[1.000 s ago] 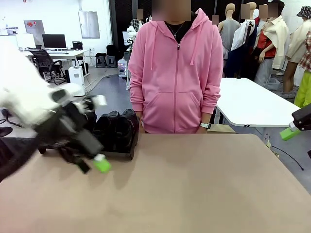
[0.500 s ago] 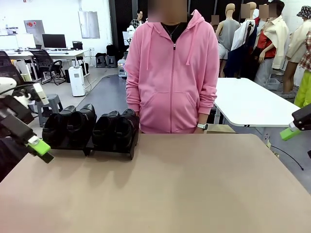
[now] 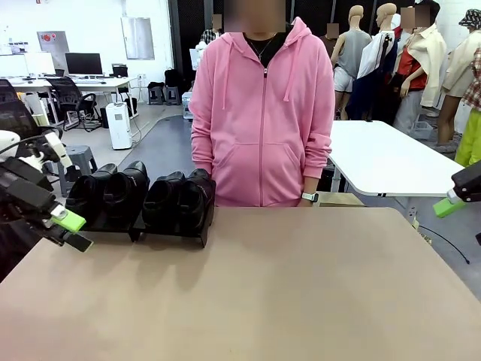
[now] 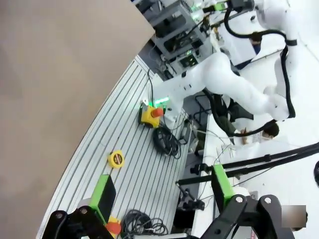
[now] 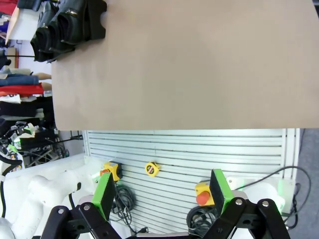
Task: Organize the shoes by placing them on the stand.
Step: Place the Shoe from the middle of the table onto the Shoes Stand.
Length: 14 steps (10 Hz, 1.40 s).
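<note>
Four glossy black shoes (image 3: 143, 197) stand side by side on the stand (image 3: 180, 235), two low black platforms at the table's far left, in front of a person in a pink hoodie. The same shoes (image 5: 60, 24) show at the top left of the right wrist view. My left gripper (image 3: 73, 230) hangs at the table's left edge, just left of the shoes and apart from them, open and empty. In its own view the left gripper (image 4: 162, 191) is open over the table edge. My right gripper (image 3: 449, 204) sits off the table's right side; the right gripper (image 5: 160, 191) is open and empty.
The tan tabletop (image 3: 285, 293) spreads bare from the shoes to the right. A slatted metal base (image 5: 199, 159) with yellow boxes, red buttons and cables lies below the table's near edge. A white table (image 3: 383, 158) stands behind on the right.
My left arm has pulled back from over the table in front of the shoes to the left edge, uncovering the left pair. The right arm has not moved.
</note>
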Each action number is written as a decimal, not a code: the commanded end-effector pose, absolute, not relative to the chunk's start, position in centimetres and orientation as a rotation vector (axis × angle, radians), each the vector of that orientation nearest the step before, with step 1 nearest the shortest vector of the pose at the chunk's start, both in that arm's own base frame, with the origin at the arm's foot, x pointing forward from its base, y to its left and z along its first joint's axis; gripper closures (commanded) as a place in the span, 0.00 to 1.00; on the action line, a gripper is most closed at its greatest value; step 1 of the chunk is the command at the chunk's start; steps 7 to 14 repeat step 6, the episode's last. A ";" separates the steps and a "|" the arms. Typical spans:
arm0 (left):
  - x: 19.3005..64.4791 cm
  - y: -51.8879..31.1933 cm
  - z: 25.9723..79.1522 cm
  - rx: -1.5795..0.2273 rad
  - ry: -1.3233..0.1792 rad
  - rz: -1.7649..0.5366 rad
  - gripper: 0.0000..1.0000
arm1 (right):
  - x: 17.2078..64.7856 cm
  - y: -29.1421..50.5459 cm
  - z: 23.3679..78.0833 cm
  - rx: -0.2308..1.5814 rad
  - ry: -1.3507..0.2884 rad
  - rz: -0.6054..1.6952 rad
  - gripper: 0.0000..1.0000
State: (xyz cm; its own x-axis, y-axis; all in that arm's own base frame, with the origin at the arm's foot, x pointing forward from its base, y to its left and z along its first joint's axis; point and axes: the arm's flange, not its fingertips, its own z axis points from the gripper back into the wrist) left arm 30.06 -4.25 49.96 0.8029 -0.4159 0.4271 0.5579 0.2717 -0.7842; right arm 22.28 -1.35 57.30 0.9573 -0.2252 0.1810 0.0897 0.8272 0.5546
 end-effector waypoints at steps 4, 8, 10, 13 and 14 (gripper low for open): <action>30.4 -3.4 50.0 -1.105 -0.155 -0.700 0.00 | 22.3 -1.4 57.6 0.601 -0.252 -0.142 0.00; 30.4 -3.4 50.0 -1.105 -0.155 -0.700 0.00 | 22.3 -1.4 57.6 0.601 -0.252 -0.142 0.00; 30.4 -3.4 50.0 -1.105 -0.155 -0.700 0.00 | 22.3 -1.4 57.6 0.601 -0.252 -0.142 0.00; 30.4 -3.4 50.0 -1.105 -0.155 -0.700 0.00 | 22.3 -1.4 57.6 0.601 -0.252 -0.142 0.00; 30.4 -3.4 50.0 -1.105 -0.155 -0.700 0.00 | 22.3 -1.4 57.6 0.601 -0.252 -0.142 0.00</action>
